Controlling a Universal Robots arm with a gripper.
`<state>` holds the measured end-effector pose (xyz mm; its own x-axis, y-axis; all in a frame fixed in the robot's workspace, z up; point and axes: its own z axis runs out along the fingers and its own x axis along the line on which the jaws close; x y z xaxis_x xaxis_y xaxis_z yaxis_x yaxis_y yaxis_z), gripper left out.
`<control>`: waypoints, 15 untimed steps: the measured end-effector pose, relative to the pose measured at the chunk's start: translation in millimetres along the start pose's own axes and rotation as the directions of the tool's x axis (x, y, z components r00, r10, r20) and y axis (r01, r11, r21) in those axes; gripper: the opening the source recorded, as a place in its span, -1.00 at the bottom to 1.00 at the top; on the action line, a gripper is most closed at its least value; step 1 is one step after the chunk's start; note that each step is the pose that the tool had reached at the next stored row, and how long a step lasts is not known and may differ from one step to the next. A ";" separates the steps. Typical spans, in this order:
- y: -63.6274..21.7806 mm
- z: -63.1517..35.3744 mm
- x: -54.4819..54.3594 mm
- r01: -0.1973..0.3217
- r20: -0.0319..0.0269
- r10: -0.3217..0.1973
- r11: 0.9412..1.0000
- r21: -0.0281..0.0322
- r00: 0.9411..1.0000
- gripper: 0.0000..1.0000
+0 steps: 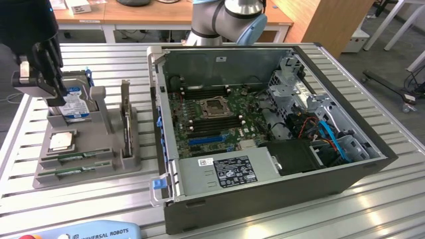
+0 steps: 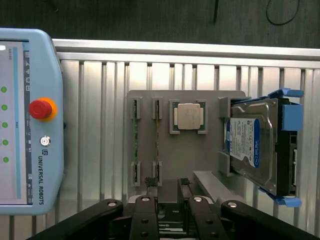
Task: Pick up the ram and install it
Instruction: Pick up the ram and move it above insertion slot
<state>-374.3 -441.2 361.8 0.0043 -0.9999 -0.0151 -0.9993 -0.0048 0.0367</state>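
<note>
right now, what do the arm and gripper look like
The arm is grey-silver, with rounded joints and a light blue cap. The gripper is black, built of jointed linkage bars pinned with silver bolts.

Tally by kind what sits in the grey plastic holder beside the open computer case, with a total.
In the grey plastic holder:
Thin green RAM sticks: 2
Square silver processor chip: 1
Silver hard drive with blue-white label: 1
Upright expansion card: 1
Total: 5
</note>
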 end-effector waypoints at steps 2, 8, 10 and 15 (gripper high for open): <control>-0.1 3.6 0.1 0.000 0.000 0.000 1.000 0.000 1.000 -0.40; -0.5 13.4 0.2 0.000 0.000 0.000 1.000 0.000 1.000 -0.40; -0.6 16.7 0.3 0.000 0.000 0.000 1.000 0.000 1.000 -0.40; -0.9 24.3 0.3 0.000 0.000 0.000 1.000 0.000 1.000 -0.40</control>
<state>-374.4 -441.2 337.6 0.0042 -0.9999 -0.0152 -0.9993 -0.0048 0.0367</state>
